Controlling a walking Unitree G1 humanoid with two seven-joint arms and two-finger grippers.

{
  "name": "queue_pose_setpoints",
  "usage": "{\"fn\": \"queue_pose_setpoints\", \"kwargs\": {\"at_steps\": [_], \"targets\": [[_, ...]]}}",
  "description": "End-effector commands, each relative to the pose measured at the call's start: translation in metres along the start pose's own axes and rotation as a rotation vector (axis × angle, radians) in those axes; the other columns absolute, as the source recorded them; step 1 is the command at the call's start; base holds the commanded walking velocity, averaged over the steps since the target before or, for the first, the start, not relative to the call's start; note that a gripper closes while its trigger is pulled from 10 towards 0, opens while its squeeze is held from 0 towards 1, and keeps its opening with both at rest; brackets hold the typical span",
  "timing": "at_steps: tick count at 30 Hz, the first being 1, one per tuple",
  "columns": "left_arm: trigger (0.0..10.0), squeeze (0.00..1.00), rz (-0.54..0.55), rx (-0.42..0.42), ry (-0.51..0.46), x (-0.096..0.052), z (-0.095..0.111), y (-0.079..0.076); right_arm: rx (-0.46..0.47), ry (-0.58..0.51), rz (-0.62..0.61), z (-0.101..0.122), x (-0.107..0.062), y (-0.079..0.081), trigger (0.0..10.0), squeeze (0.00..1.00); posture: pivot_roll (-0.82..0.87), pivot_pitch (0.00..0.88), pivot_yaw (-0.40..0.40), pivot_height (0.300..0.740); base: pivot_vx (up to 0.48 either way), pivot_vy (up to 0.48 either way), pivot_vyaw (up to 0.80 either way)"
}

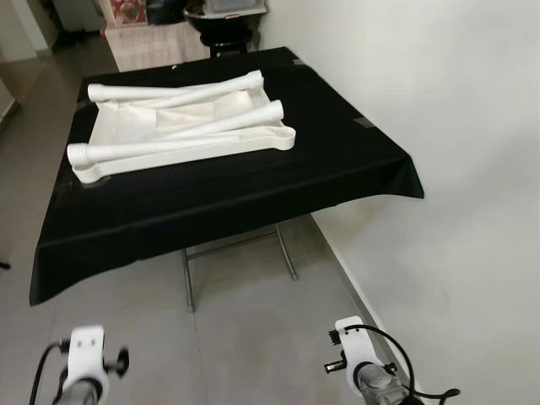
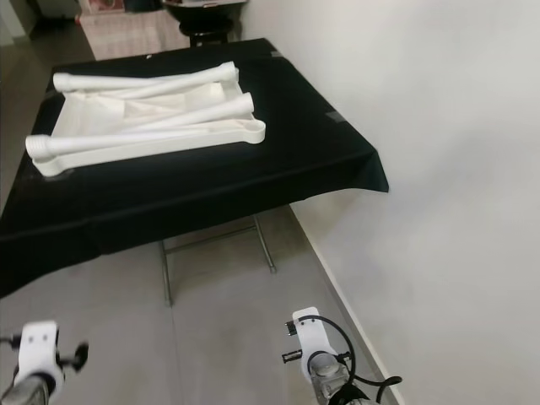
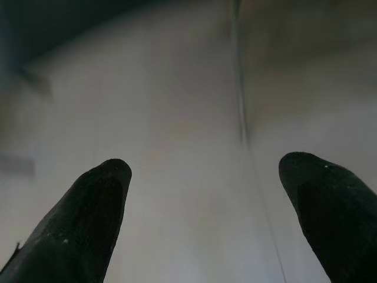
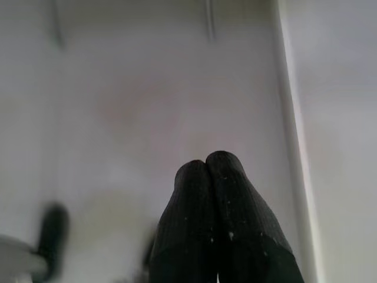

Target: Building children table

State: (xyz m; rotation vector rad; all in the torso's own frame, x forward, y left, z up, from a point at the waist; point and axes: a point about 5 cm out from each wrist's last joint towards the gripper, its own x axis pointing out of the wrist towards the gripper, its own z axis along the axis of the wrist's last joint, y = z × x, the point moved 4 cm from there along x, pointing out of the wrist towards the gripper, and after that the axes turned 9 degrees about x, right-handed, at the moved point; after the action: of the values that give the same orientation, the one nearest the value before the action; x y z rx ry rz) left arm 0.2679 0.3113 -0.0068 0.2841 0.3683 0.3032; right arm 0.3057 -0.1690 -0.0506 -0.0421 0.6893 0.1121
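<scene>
Lying upside down on a black-draped folding table (image 1: pixel 253 190): white plastic tabletop (image 1: pixel 181 126) with four loose white legs (image 1: pixel 181 139) piled across it.

Resting toward the far left of the cloth, legs crossing one another, one threaded end poking past the tabletop's near left corner. Standing just beside a white wall (image 1: pixel 439 110), over grey floor tiles (image 1: pixel 245 329). Hanging low over those tiles, well short of the table: left gripper (image 3: pixel 203 188), fingers spread wide and holding nothing; right gripper (image 4: pixel 206 168), fingertips pressed together, empty.
</scene>
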Motion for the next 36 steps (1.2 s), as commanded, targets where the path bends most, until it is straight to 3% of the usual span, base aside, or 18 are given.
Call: {"fn": "queue_pose_setpoints", "kwargs": {"at_steps": [1, 2, 5, 7, 8, 9, 10, 12, 14, 18, 22, 23, 27, 30, 36], "targets": [[10.0, 0.00, 0.016, 0.019, -0.138, 0.003, 0.034, 0.003, 0.034, -0.277, 0.106, 0.083, 0.000, 0.003, 10.0, 0.00, 0.03, 0.017, 0.000, 0.740, 0.000, 0.000, 0.00], [10.0, 0.00, 0.024, 0.027, -0.184, 0.001, 0.049, 0.000, 0.032, -0.340, 0.147, 0.099, -0.002, 0.009, 10.0, 0.00, 0.04, 0.008, 0.002, 0.740, 0.000, 0.000, 0.00], [10.0, 0.00, 0.011, 0.011, -0.236, -0.005, 0.064, -0.008, 0.035, -0.403, 0.196, 0.112, -0.007, 0.016, 10.0, 0.00, 0.03, 0.005, 0.003, 0.740, 0.000, 0.000, 0.00], [10.0, 0.00, -0.097, 0.004, -0.370, -0.027, 0.096, -0.038, 0.005, -0.546, 0.299, 0.139, -0.021, 0.035, 10.0, 0.00, 0.04, 0.000, 0.002, 0.740, 0.000, 0.000, 0.00], [10.0, 0.00, -0.097, 0.004, -0.370, -0.027, 0.096, -0.038, 0.005, -0.546, 0.299, 0.139, -0.021, 0.035, 10.0, 0.00, 0.04, 0.000, 0.002, 0.740, 0.000, 0.000, 0.00], [10.0, 0.00, -0.140, -0.013, -0.410, -0.035, 0.105, -0.048, -0.010, -0.588, 0.328, 0.146, -0.027, 0.042, 10.0, 0.00, 0.04, 0.000, 0.003, 0.740, 0.000, 0.000, 0.00], [10.0, 0.00, -0.140, -0.013, -0.410, -0.035, 0.105, -0.048, -0.010, -0.588, 0.328, 0.146, -0.027, 0.042, 10.0, 0.00, 0.04, 0.000, 0.003, 0.740, 0.000, 0.000, 0.00], [10.0, 0.00, -0.181, -0.113, -0.425, -0.048, 0.114, -0.066, -0.045, -0.648, 0.367, 0.154, -0.037, 0.057, 10.0, 0.00, 0.03, 0.000, 0.014, 0.740, 0.000, 0.000, 0.00], [10.0, 0.00, -0.219, -0.123, -0.429, -0.059, 0.113, -0.085, -0.050, -0.683, 0.390, 0.155, -0.045, 0.069, 10.0, 0.00, 0.04, 0.000, 0.017, 0.740, 0.000, 0.000, 0.00], [10.0, 0.00, -0.265, -0.135, -0.411, -0.070, 0.112, -0.101, -0.051, -0.693, 0.392, 0.153, -0.048, 0.076, 10.0, 0.00, 0.03, 0.000, 0.008, 0.740, 0.000, 0.000, 0.00], [10.0, 0.00, -0.274, -0.167, -0.401, -0.075, 0.118, -0.101, -0.052, -0.711, 0.371, 0.155, -0.050, 0.076, 10.0, 0.00, 0.03, 0.000, 0.009, 0.740, 0.000, 0.000, 0.00], [0.0, 0.00, -0.251, -0.203, -0.424, -0.074, 0.128, -0.094, -0.034, -0.727, 0.347, 0.162, -0.049, 0.071, 10.0, 0.00, 0.03, 0.000, 0.011, 0.740, 0.000, 0.000, 0.00], [0.0, 0.00, -0.214, -0.239, -0.444, -0.063, 0.144, -0.084, 0.010, -0.741, 0.302, 0.177, -0.047, 0.064, 10.0, 0.00, 0.03, 0.000, 0.009, 0.740, 0.000, 0.000, 0.00], [0.0, 0.00, -0.219, -0.228, -0.425, -0.063, 0.140, -0.087, -0.037, -0.733, 0.305, 0.175, -0.048, 0.071, 10.0, 0.00, 0.02, 0.000, 0.019, 0.740, 0.000, 0.000, 0.00], [0.0, 0.00, -0.229, -0.249, -0.397, -0.062, 0.138, -0.088, -0.020, -0.734, 0.274, 0.177, -0.047, 0.065, 10.0, 0.00, 0.01, 0.000, 0.029, 0.740, 0.000, 0.000, 0.00]]}}
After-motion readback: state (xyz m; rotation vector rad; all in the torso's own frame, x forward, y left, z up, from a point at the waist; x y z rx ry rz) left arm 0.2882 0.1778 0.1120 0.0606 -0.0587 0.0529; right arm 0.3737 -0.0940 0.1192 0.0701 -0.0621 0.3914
